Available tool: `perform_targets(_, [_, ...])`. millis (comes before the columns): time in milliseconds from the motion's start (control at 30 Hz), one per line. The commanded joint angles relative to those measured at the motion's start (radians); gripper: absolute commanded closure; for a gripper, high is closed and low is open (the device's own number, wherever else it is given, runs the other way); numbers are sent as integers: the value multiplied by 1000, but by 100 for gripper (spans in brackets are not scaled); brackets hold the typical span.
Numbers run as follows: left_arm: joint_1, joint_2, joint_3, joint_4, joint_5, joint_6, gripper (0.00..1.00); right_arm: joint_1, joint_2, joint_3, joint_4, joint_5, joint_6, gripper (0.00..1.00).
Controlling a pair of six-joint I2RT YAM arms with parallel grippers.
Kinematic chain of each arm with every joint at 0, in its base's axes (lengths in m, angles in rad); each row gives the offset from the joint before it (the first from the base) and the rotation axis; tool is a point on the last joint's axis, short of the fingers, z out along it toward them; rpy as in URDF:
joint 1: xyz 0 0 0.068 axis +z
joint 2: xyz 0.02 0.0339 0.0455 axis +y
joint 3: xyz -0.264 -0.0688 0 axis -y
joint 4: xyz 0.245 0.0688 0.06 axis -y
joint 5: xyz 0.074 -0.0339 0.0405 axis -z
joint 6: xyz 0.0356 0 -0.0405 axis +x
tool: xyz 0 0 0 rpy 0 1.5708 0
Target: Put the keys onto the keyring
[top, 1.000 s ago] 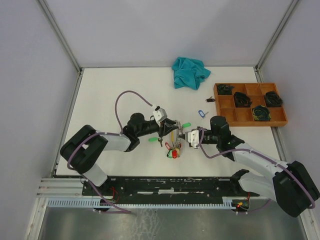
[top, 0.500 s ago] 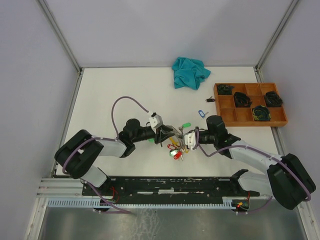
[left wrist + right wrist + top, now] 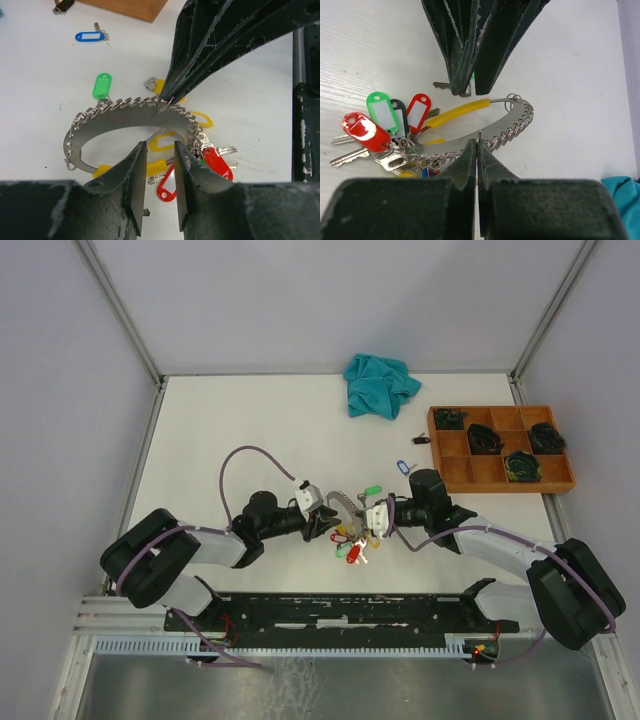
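Since a second ago the left arm has sunk toward the lower edge of the top view. The keyring (image 3: 125,117) now sits mid-frame between the two tools, with a bunch of keys (image 3: 352,548) fanned just below it. The right tool (image 3: 477,146) is clenched on the ring's chained rim. The left tool (image 3: 160,152) is just short of the yellow-sleeved stretch, jaws part-way apart. A green-tagged key (image 3: 372,487) and a blue-tagged key (image 3: 403,466) lie unmoved on the bench (image 3: 220,430).
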Motion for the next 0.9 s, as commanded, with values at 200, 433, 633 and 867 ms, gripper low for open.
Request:
perform_targets(200, [-6, 97, 21, 194, 71, 240, 68, 1, -3, 47, 38, -42, 23, 99])
perform_targets(433, [-17, 148, 69, 180, 109, 353, 69, 1, 0, 52, 32, -54, 29, 99])
perform_targets(633, [-32, 178, 101, 167, 133, 402, 70, 1, 4, 55, 32, -66, 40, 99])
perform_targets(867, [-57, 183, 112, 153, 126, 426, 71, 1, 3, 60, 28, -69, 50, 99])
